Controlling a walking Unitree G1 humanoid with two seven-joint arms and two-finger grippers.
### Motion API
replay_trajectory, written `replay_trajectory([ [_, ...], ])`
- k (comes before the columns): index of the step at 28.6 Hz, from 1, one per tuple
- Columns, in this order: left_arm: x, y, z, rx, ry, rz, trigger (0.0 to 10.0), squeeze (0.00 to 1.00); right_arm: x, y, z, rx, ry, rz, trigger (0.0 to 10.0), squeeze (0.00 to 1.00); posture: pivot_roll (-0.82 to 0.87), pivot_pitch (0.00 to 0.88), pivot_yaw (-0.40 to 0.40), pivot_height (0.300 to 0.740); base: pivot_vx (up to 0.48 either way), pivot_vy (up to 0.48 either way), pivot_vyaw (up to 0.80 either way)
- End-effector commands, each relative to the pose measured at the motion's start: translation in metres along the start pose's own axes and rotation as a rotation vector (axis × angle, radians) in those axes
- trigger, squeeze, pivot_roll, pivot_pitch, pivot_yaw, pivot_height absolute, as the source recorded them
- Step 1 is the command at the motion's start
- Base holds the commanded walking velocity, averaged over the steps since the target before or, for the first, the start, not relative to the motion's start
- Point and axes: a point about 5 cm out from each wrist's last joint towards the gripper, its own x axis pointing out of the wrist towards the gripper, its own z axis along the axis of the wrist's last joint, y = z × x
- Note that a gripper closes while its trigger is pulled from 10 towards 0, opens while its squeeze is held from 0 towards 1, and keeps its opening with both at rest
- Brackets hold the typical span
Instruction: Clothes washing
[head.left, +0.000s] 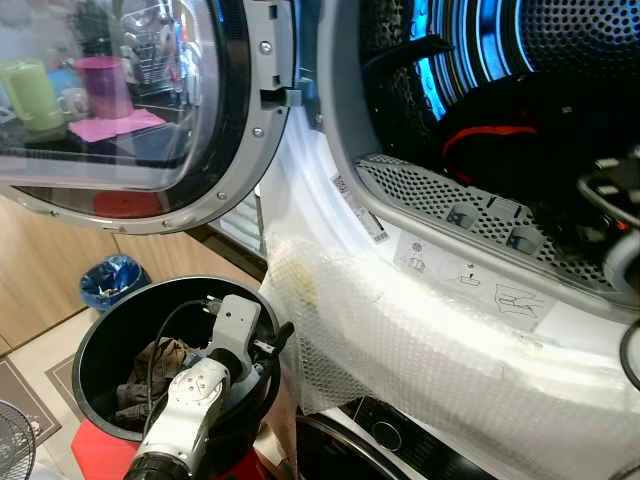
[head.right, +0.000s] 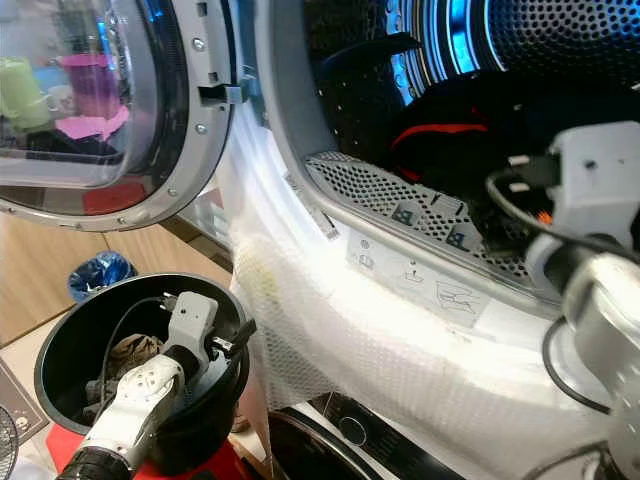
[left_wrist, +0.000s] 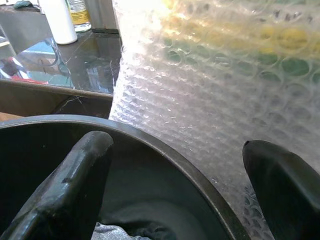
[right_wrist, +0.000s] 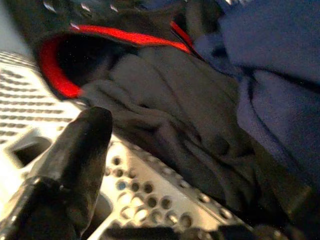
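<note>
Nearest, low on the left, stands a round black bucket (head.left: 100, 345) with smooth plastic walls, a crumpled brownish-grey cloth (head.left: 150, 375) heaped in its bottom. The left gripper (left_wrist: 175, 195) hangs over its rim with the two blunt black fingers spread wide apart and nothing between them. Under the bucket there is something red (head.left: 95, 450), and a blue bag (head.left: 112, 280) sits on the floor further left.

Just beside the bucket, a sheet of bubble wrap (head.left: 400, 340), clear and knobbly, is draped over the white front of the machine. Above it is a strip of small pictogram stickers (head.left: 470, 280); I can't read any words on them.

The round door (head.left: 130, 110) is swung open to the left, its glass ringed in grey metal with screws.

Beyond the perforated grey lint guard (head.left: 450, 215) at the drum's mouth, the right gripper (right_wrist: 165, 160) reaches in. One black finger (right_wrist: 75, 150) is plain to see; whether it is open or closed I cannot tell. Right before it lies the laundry: a dark garment with red trim (right_wrist: 150, 95) and soft blue cloth (right_wrist: 270, 70), in the shiny, hole-punched drum (head.left: 570, 40).
</note>
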Motion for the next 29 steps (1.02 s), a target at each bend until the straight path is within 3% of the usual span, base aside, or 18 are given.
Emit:
replay_trajectory([
  [1,0.001,0.000,0.001,-0.002,0.006,-0.007,10.0,0.00,-0.008,0.003,0.006,-0.024,-0.043,0.051,10.0,0.00,0.03,0.032,-0.084,0.740,0.000,0.000,0.00],
  [2,0.001,0.000,0.001,-0.002,0.006,-0.006,10.0,0.00,-0.013,0.007,0.008,-0.031,-0.070,0.107,10.0,0.00,0.02,0.033,-0.082,0.740,0.000,0.000,0.00],
  [3,0.001,0.001,0.001,-0.003,0.007,-0.007,10.0,0.00,-0.024,0.018,0.012,-0.064,-0.143,0.249,10.0,0.00,0.03,0.033,-0.080,0.740,0.000,0.000,0.00],
  [7,0.001,0.002,0.003,-0.003,0.000,-0.012,10.0,0.00,-0.039,0.034,0.012,-0.050,-0.248,0.436,10.0,0.00,0.03,0.034,-0.077,0.740,0.000,0.000,0.00],
  [8,0.001,0.002,0.003,-0.003,0.000,-0.012,10.0,0.00,-0.039,0.034,0.012,-0.050,-0.248,0.436,10.0,0.00,0.03,0.034,-0.077,0.740,0.000,0.000,0.00],
  [9,0.001,0.003,0.004,-0.003,-0.001,-0.021,10.0,0.00,-0.049,0.052,0.008,-0.020,-0.296,0.610,10.0,0.00,0.03,0.035,-0.071,0.740,0.000,0.000,0.00],
  [11,0.001,0.003,0.004,-0.003,0.000,-0.024,10.0,0.00,-0.053,0.058,0.006,-0.007,-0.307,0.676,10.0,0.00,0.03,0.035,-0.071,0.740,0.000,0.000,0.00],
  [13,0.000,0.003,0.005,0.003,0.002,-0.045,10.0,0.00,-0.059,0.069,-0.009,0.001,-0.228,0.791,10.0,0.00,0.04,0.036,-0.066,0.740,0.000,0.000,0.00],
  [14,0.000,0.003,0.005,0.003,0.002,-0.045,10.0,0.00,-0.059,0.069,-0.009,0.001,-0.228,0.791,10.0,0.00,0.04,0.036,-0.066,0.740,0.000,0.000,0.00],
  [15,0.000,0.003,0.005,0.005,0.003,-0.054,10.0,0.00,-0.060,0.072,-0.027,-0.043,-0.083,0.815,10.0,0.00,0.04,0.037,-0.065,0.740,0.000,0.000,0.00],
  [16,0.000,0.003,0.005,0.005,0.003,-0.054,10.0,0.00,-0.060,0.072,-0.027,-0.043,-0.083,0.815,10.0,0.00,0.04,0.037,-0.065,0.740,0.000,0.000,0.00],
  [17,0.000,0.004,0.005,0.006,0.005,-0.058,10.0,0.00,-0.054,0.068,-0.039,-0.055,0.001,0.766,10.0,0.00,0.04,0.035,-0.062,0.740,0.000,0.000,0.00],
  [19,0.000,0.004,0.005,0.006,0.005,-0.058,10.0,0.00,-0.048,0.065,-0.040,-0.056,0.010,0.716,10.0,0.00,0.04,0.035,-0.062,0.740,0.000,0.000,0.00],
  [23,0.001,0.003,0.007,0.002,0.000,-0.057,10.0,0.00,-0.034,0.065,-0.023,-0.034,-0.113,0.669,10.0,0.00,0.05,0.032,-0.062,0.740,0.000,0.000,0.00],
  [29,0.000,0.000,0.008,-0.003,-0.008,-0.063,10.0,0.00,-0.023,0.064,-0.012,-0.088,-0.157,0.628,10.0,0.00,0.07,0.028,-0.068,0.740,0.000,0.000,0.00],
])
